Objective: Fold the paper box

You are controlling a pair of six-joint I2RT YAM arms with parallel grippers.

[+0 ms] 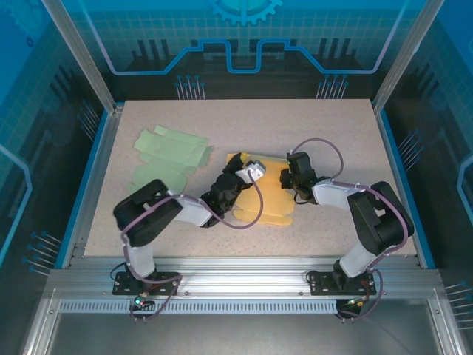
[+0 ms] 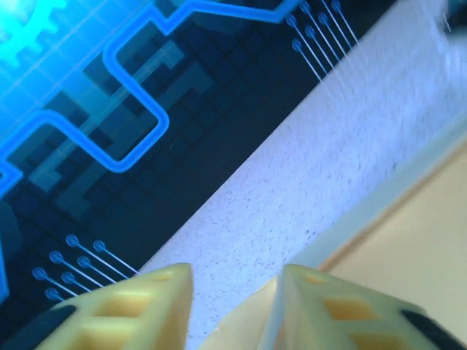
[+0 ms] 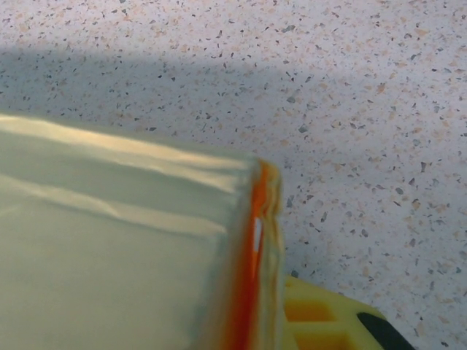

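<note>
Left pincer (image 2: pixel 237 281) stands parted, the paper box (image 1: pixel 272 198) just beside its right finger. Right pincer (image 1: pixel 287 176) meets the box's edge; grip unclear.

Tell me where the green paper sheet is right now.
In the top view, the green paper sheet lies on the left rear part of the table, just left of the yellow paper box that both arms are working on.

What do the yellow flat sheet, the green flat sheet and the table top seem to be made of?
Yellow flat sheet: probably thin card, mostly matte, creased and bending. Green flat sheet: likely the same card, with fold lines. Table top: speckled, stone-like laminate, perhaps; matte.
</note>
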